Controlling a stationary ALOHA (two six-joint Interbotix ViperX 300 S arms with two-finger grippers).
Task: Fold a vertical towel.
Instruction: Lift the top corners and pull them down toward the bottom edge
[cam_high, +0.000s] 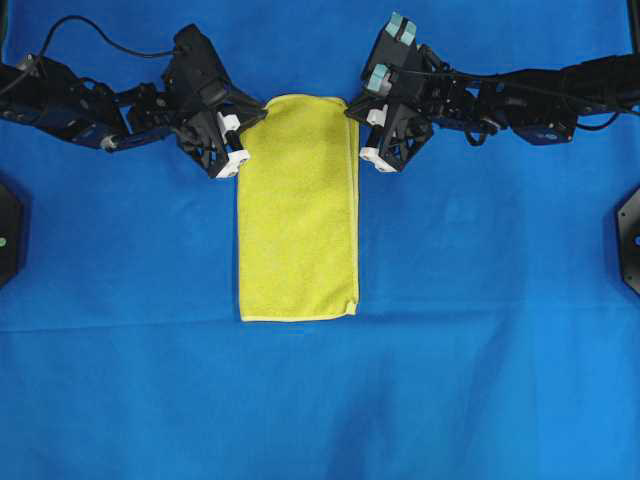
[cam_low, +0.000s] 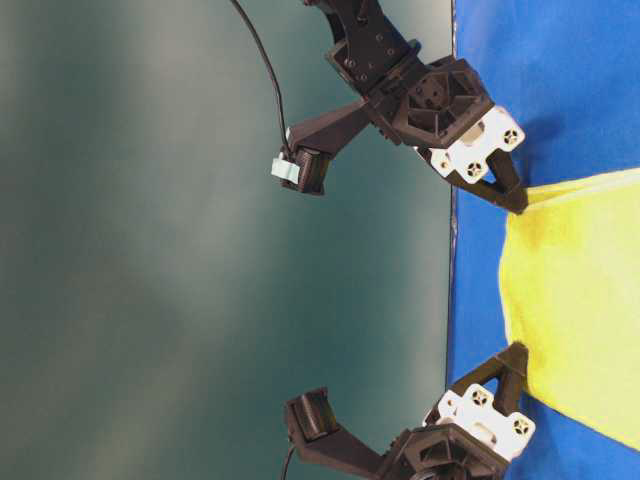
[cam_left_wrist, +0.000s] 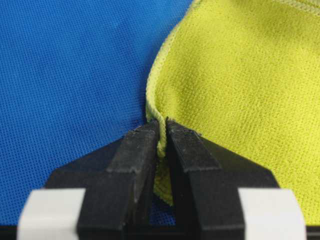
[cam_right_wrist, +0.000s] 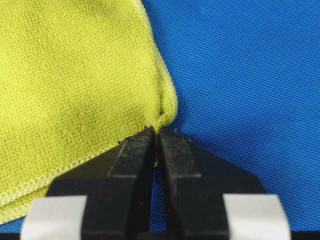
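We are pinching the yellow microfibre towel (cam_high: 298, 210) at its two far corners, which sit toward twelve o'clock in the overhead view, while the rest of it is lying flat and lengthwise on the blue cloth surface (cam_high: 480, 380), running down toward six o'clock. Our left hand (cam_left_wrist: 162, 135) is clamped on the corner at about ten o'clock of the towel, its jaws together with the paler hem (cam_left_wrist: 156, 95) caught between the tips; our right hand (cam_right_wrist: 156, 134) is clamped the same way on the corner at about two o'clock, though there only the very tip of the cloth is showing between the jaws. We are judging this the grasp before the fold. To do it well, we are wanting both corners raised evenly, carried together toward the near hem at six o'clock, and kept level so the long edges are lining up. The right grip looks shallow, so we are favouring a slow lift, watching for that corner slipping free.
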